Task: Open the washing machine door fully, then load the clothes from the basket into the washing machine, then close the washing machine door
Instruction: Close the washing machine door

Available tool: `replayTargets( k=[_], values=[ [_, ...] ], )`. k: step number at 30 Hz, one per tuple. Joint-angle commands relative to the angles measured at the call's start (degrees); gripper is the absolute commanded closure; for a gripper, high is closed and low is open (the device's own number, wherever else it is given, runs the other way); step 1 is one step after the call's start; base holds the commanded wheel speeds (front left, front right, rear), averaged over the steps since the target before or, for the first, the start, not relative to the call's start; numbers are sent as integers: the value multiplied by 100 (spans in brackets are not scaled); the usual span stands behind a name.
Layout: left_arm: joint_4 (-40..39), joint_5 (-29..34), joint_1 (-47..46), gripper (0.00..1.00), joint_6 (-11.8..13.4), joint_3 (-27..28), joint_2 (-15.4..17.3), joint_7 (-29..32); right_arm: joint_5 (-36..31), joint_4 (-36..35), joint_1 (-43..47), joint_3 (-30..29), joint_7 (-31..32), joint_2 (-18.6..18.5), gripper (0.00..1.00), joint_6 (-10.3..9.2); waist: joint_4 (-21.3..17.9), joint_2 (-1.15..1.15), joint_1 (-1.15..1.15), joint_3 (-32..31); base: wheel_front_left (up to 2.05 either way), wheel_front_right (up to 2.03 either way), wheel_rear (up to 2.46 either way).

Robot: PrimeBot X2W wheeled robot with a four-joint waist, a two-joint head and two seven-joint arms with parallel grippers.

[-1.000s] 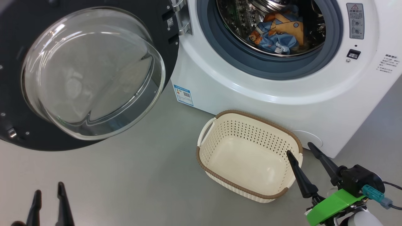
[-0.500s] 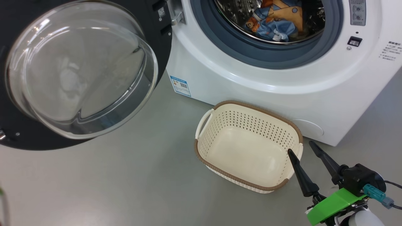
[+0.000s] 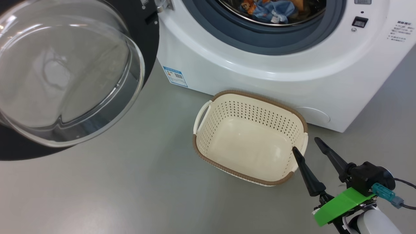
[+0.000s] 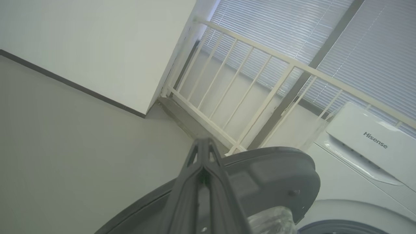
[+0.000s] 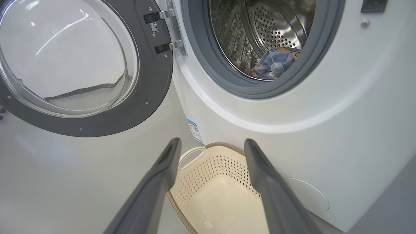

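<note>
The left hand (image 4: pixel 203 148) is shut, its two fingers pressed flat together with nothing between them. It sits close by the black outer face of the washing machine door (image 4: pixel 273 175); contact cannot be told. The right hand (image 3: pixel 305 144) is spread wide and empty, one fingertip over the right end of the basket (image 3: pixel 253 112). The basket stands empty on the floor (image 3: pixel 130 188), just beside the front of the washing machine (image 3: pixel 260 65) and below its drum opening. The clothes (image 3: pixel 266 8) lie inside the drum. The door is swung wide open to the left, with its glass bowl (image 3: pixel 65 74) facing out.
</note>
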Motion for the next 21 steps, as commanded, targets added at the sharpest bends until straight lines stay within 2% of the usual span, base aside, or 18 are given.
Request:
replayTargets(
  k=[1,10,15,21],
  values=[
    [148,-177,-344,100,-15,89,547,329,25,-129,-130,163,-27,-35,0,52,-73,0,0,89,0,0,0],
    [1572,-324,-1361,100,-13,-295,1262,1381,32,-110,-295,323,-27,-127,0,52,-209,0,0,360,0,0,0],
    [2070,-459,-1682,100,-11,-439,1385,1898,37,-102,-344,405,-27,-174,0,52,-261,0,0,466,0,0,0],
    [2362,-540,-1822,100,29,-436,1447,2075,31,-105,-412,472,-27,-215,0,52,-312,0,0,585,0,0,0]
  ],
)
